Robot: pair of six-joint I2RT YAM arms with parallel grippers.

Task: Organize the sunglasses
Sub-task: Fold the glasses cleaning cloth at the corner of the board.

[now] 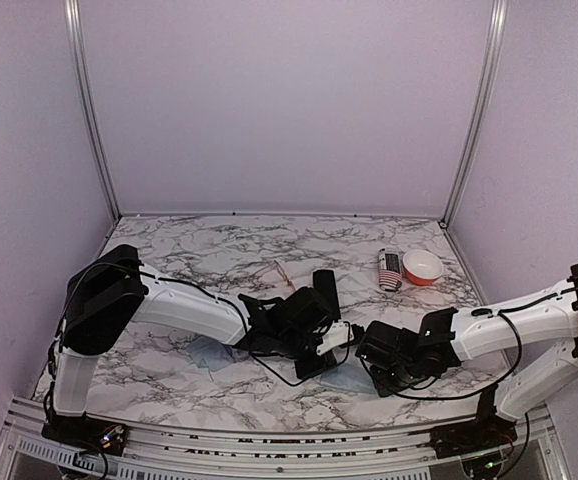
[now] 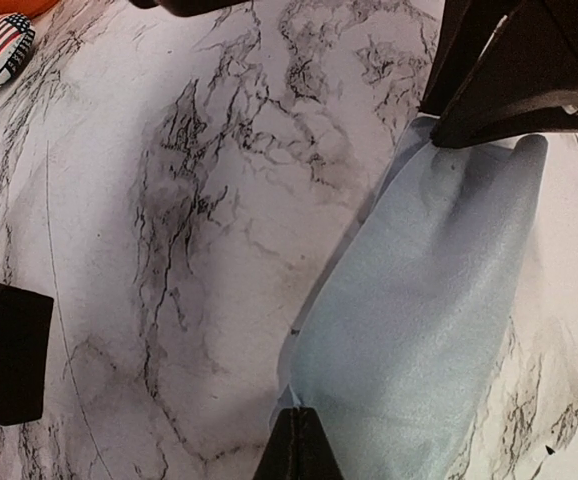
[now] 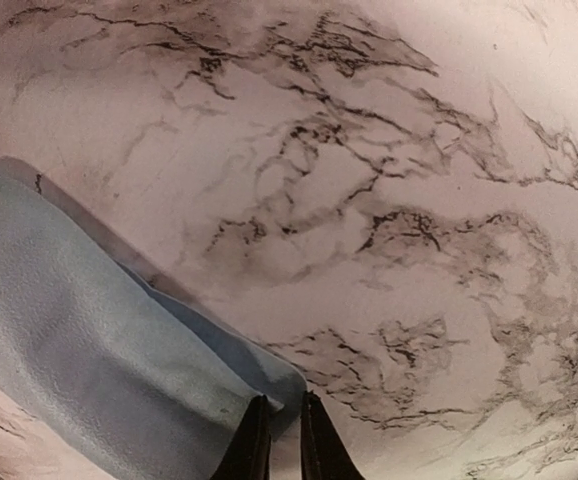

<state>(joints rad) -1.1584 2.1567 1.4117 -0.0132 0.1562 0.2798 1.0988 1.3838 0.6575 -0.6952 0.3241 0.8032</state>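
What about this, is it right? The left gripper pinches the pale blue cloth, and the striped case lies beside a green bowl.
Not quite: the bowl is orange-red, not green, as the top external view shows. The left gripper does pinch the pale blue cloth, and the striped case lies beside the bowl.

We count one wire-framed pair of sunglasses (image 1: pixel 282 273), one black case (image 2: pixel 4 350), one striped case (image 1: pixel 390 270), one orange bowl (image 1: pixel 422 267), one pale blue cloth (image 1: pixel 344 381), and one unclear pale patch (image 1: pixel 211 355) near left.
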